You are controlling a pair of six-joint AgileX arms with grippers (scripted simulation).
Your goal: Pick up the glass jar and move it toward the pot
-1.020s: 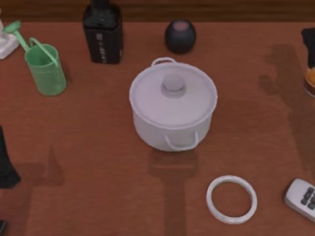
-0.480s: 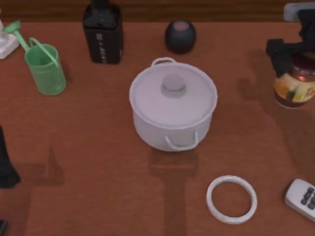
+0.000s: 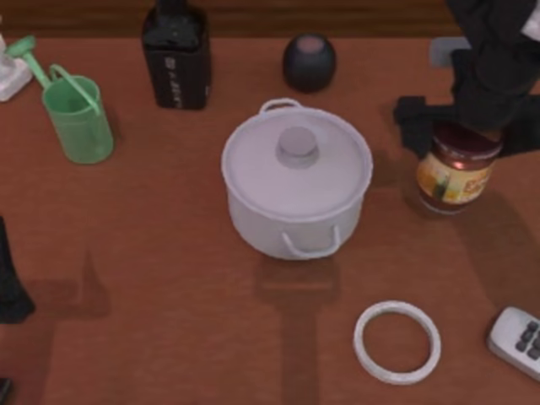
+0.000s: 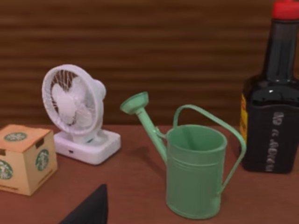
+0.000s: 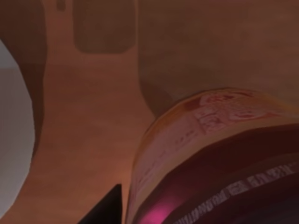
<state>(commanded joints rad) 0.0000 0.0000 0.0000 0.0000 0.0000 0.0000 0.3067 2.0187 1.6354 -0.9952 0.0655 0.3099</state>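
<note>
The glass jar (image 3: 456,175), with a dark red lid and a yellow-orange label, hangs just right of the pot (image 3: 261,224) with a small gap between them. My right gripper (image 3: 462,131) comes in from the back right and is shut on the jar's top. In the right wrist view the jar (image 5: 210,154) fills the near side, one black fingertip (image 5: 105,210) lies against its label, and the pot's white wall (image 5: 11,130) shows at the edge. The pot is large and white, with a flat lid and a grey knob. My left gripper (image 3: 10,291) is parked at the table's left edge, open.
A green watering can (image 3: 76,118), a white fan (image 3: 10,72) and a tall black bottle (image 3: 175,59) stand at the back left. A dark round speaker (image 3: 309,61) sits behind the pot. In front right lie a white ring (image 3: 357,342) and a remote (image 3: 519,337).
My right gripper has carried the jar in from the table's right edge leftward and a little forward, to just right of the pot. The left arm has not moved.
</note>
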